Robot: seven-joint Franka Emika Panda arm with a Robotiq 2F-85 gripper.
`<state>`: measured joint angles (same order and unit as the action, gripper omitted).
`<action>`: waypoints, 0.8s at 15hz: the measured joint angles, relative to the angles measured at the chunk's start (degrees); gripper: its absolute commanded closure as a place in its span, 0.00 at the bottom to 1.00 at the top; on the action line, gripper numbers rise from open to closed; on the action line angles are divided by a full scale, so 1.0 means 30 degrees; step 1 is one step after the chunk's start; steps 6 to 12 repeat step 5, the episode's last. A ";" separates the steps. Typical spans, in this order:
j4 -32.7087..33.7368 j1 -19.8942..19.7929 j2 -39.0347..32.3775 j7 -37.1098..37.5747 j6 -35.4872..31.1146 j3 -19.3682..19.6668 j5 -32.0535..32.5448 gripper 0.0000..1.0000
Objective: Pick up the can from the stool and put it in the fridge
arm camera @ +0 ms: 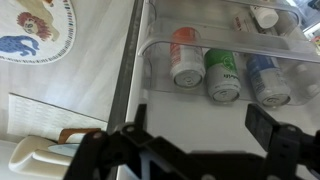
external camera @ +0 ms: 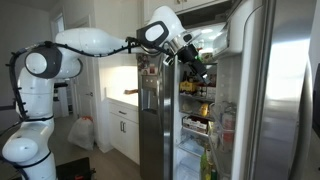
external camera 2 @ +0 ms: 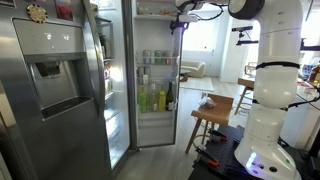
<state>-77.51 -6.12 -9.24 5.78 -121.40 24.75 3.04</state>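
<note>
Holds the gripper [arm camera: 200, 135] spread wide and empty, high inside the open fridge [external camera: 150, 130].
Faces the can [arm camera: 185, 58] just past the fingertips, standing upright in a clear bin [arm camera: 158, 72] inside the fridge, just beside a green can [arm camera: 222, 75], with a blue can [arm camera: 266, 80] next along. Shows the wooden stool [external camera 2: 213, 108] on the floor in front of the fridge.

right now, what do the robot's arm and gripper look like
The arm is glossy white, made of rounded tube-like segments with dark round caps at the joints. The gripper is black and blocky, with two flat black fingers that show in the wrist view. No markings are readable.
</note>
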 measured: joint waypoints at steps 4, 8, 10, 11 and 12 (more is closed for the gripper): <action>-0.0072 0.0004 0.0018 0.0000 0.0036 -0.0021 0.0000 0.00; -0.0078 0.0004 0.0019 -0.0001 0.0036 -0.0024 0.0000 0.00; -0.0078 0.0004 0.0019 -0.0001 0.0036 -0.0024 0.0000 0.00; -0.0078 0.0004 0.0019 -0.0001 0.0036 -0.0024 0.0000 0.00; -0.0078 0.0004 0.0019 -0.0001 0.0036 -0.0024 0.0000 0.00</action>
